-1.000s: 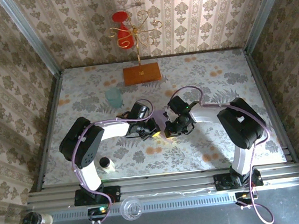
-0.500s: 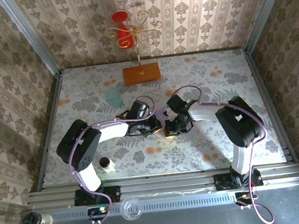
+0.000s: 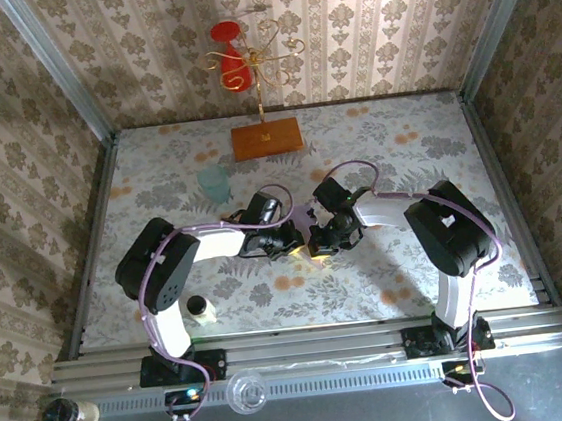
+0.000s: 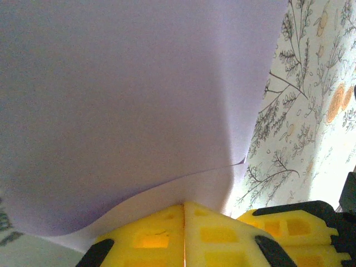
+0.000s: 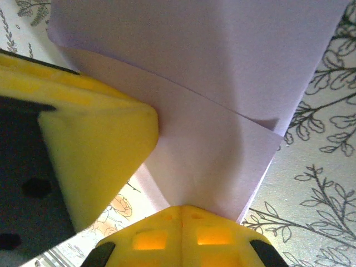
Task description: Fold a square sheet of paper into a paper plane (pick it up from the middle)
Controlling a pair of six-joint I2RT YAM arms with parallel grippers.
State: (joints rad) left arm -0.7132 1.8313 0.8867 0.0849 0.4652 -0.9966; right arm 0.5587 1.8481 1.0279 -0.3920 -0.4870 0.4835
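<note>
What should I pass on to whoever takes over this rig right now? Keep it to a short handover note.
Left gripper: shut, pressing on the lilac paper along its fold.
Right gripper: shut on the same paper.
Paper: between both grippers, at the middle of the table.
Done: at least one fold, two layers overlap.
Left: remaining folds; no pointed plane shape yet.
</note>
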